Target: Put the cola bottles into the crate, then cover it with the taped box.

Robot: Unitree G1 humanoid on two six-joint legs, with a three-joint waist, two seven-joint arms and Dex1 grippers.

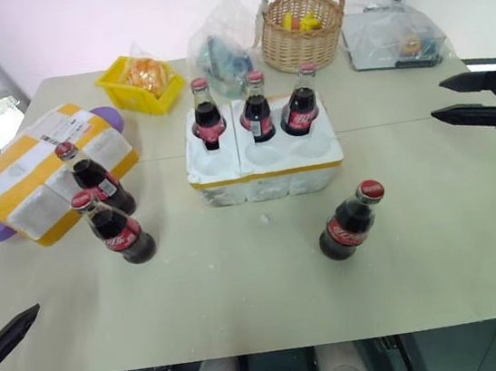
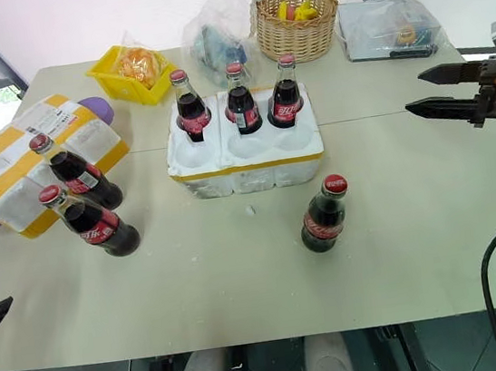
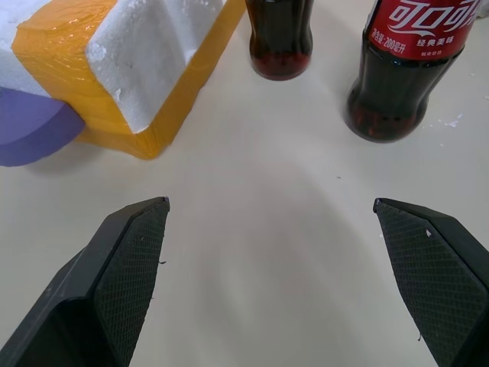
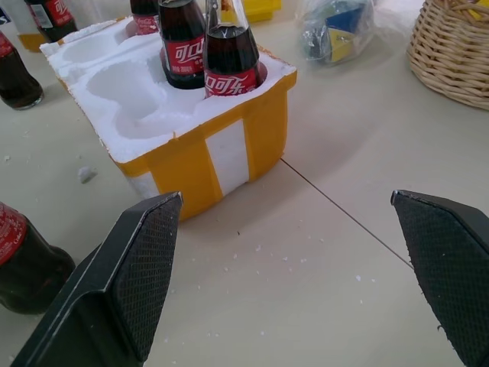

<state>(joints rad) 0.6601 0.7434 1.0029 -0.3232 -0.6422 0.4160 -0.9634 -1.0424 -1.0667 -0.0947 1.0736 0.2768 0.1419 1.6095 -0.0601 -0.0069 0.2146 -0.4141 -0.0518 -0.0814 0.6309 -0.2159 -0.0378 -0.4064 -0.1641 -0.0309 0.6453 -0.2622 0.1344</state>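
I have both claws empty with their fingers spread wide. My left gripper hangs low over the near left corner of the table; my right gripper is raised at the far right edge, pointing in toward the middle.

Ahead of the left gripper and just to its right stand two loose cola bottles, upright and close together. Right behind them, touching or nearly touching the farther one, lies the taped box, yellow bands across white foam with a purple end toward my left. From the left wrist camera I see that box's corner and the bases of both bottles beyond my open fingers.

The crate sits in the table's centre, well to the left of the right gripper. Its back row of wells holds three bottles; the front three wells are empty. A sixth bottle stands alone on the table, nearer to me than the crate and between it and the right gripper's side.

Beyond the crate are a yellow bin, a plastic bag and a wicker basket.
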